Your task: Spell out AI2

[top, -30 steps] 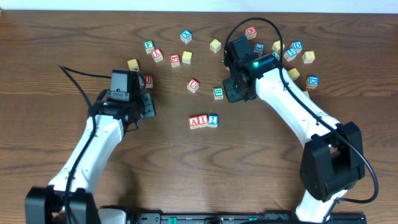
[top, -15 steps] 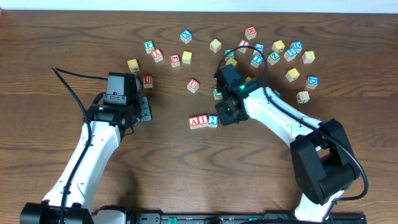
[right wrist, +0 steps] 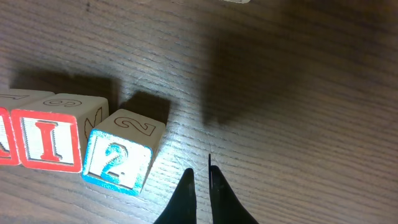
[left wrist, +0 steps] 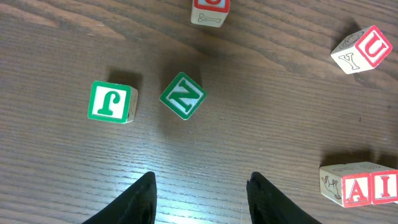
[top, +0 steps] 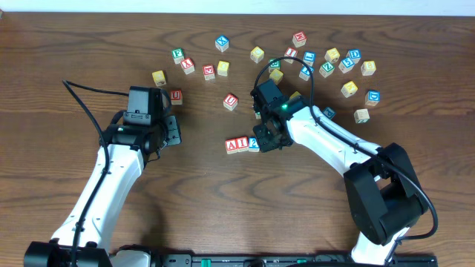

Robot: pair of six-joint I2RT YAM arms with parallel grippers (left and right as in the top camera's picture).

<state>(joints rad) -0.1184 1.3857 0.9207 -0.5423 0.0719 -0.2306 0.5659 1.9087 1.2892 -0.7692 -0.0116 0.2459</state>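
Three wooden cubes stand in a row mid-table: the red A (top: 232, 144), the red I (top: 243, 144) and the blue 2 (top: 254, 144). The right wrist view shows the 2 cube (right wrist: 118, 158) turned slightly against the I cube (right wrist: 50, 140). My right gripper (top: 266, 139) (right wrist: 200, 173) is shut with nothing in it, low over the table just right of the 2. My left gripper (top: 172, 130) (left wrist: 200, 180) hangs open over bare wood, well left of the row. In its view the A (left wrist: 357, 186) and I (left wrist: 387, 186) show at the right edge.
Loose blocks lie across the back: a red U block (top: 231, 101) (left wrist: 367, 48), a group at back left (top: 185, 65) and a denser cluster at back right (top: 341, 63). A green J block (left wrist: 112, 102) and a green N block (left wrist: 183, 95) lie ahead of my left gripper.
My right arm swung from the back cluster down and left to the right side of the 2 cube, jaws closing fully. The left arm shifted slightly left, then held still.
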